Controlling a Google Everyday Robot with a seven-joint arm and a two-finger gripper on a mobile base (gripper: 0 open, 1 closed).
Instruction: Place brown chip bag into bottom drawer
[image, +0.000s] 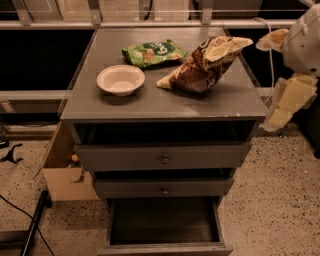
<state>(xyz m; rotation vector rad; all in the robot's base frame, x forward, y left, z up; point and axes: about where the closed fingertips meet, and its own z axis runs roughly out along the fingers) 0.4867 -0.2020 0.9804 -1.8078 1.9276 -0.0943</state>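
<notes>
The gripper (287, 102) hangs at the right, just beside the top of the cabinet (150, 102). Its arm (306, 37) is cut off by the picture's edge. The front of the bottom drawer (165, 248) runs off the bottom edge. The cabinet hides part of the cardboard box (65, 182).
</notes>
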